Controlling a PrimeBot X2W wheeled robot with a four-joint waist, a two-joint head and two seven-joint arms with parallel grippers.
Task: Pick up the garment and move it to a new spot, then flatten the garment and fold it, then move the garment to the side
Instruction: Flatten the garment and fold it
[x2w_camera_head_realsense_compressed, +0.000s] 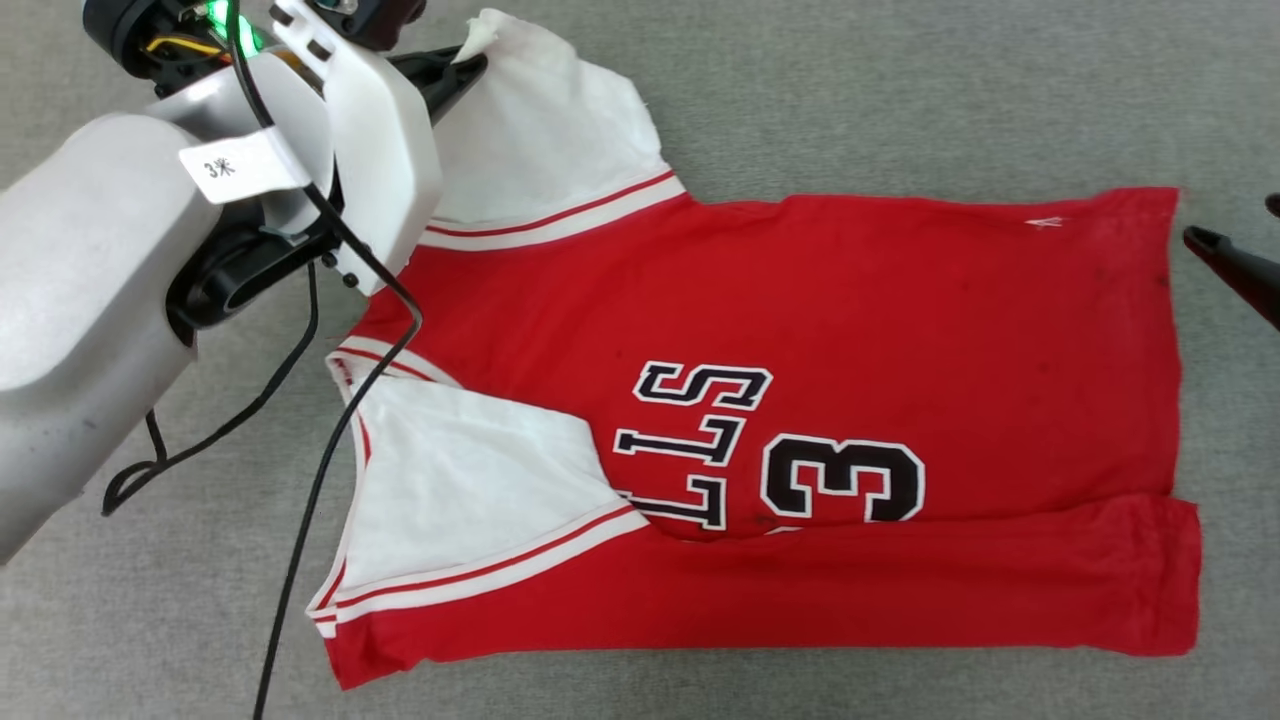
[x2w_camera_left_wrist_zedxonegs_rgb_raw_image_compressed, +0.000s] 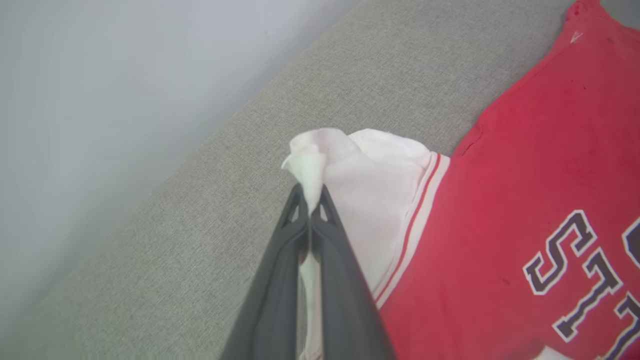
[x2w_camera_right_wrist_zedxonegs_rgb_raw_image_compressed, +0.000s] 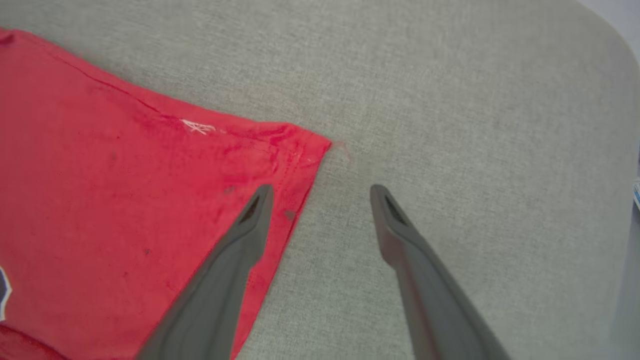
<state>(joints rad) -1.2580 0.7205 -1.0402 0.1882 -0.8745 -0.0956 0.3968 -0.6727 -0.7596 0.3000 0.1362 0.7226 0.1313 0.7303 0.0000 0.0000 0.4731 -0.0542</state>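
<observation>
The red jersey (x2w_camera_head_realsense_compressed: 850, 320) lies spread on the grey fabric surface, its near long edge folded over the lower part of the black letters and the number 3 (x2w_camera_head_realsense_compressed: 842, 478). My left gripper (x2w_camera_head_realsense_compressed: 470, 62) is shut on the tip of the far white shoulder panel (x2w_camera_left_wrist_zedxonegs_rgb_raw_image_compressed: 307, 170), pinching a bunched bit of white cloth. At the far right, my right gripper (x2w_camera_right_wrist_zedxonegs_rgb_raw_image_compressed: 320, 192) is open above the jersey's far hem corner (x2w_camera_right_wrist_zedxonegs_rgb_raw_image_compressed: 305, 150), one finger over the red cloth and the other over bare surface. One of its fingers (x2w_camera_head_realsense_compressed: 1232, 262) shows at the head view's right edge.
The grey fabric surface (x2w_camera_head_realsense_compressed: 900, 90) runs all around the jersey. Its far edge meets a pale wall (x2w_camera_left_wrist_zedxonegs_rgb_raw_image_compressed: 100, 75) in the left wrist view. Black cables (x2w_camera_head_realsense_compressed: 300, 520) hang from my left arm over the near white shoulder panel.
</observation>
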